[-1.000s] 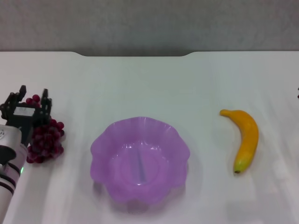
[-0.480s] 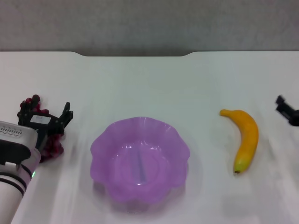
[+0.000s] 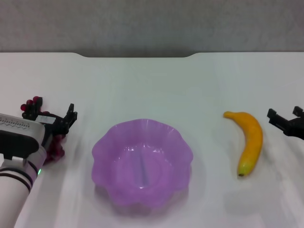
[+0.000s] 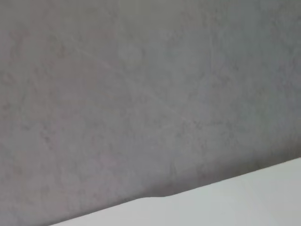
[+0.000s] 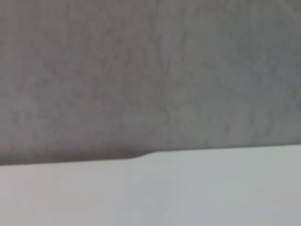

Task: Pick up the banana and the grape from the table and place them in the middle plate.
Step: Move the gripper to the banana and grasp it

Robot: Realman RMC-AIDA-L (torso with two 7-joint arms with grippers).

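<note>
The grape bunch lies on the white table at the left, mostly hidden under my left gripper. That gripper is open and hangs over the bunch, its fingers spread to either side. The banana lies at the right, green tip toward me. My right gripper is open at the right edge, just right of the banana and apart from it. The purple scalloped plate stands in the middle and holds nothing. Both wrist views show only the grey wall and the table.
The table's far edge has a notch against the grey wall. Bare tabletop lies between the plate and each fruit.
My left gripper has moved right and turned over the grapes, covering more of the bunch. My right gripper has come in from the right edge toward the banana.
</note>
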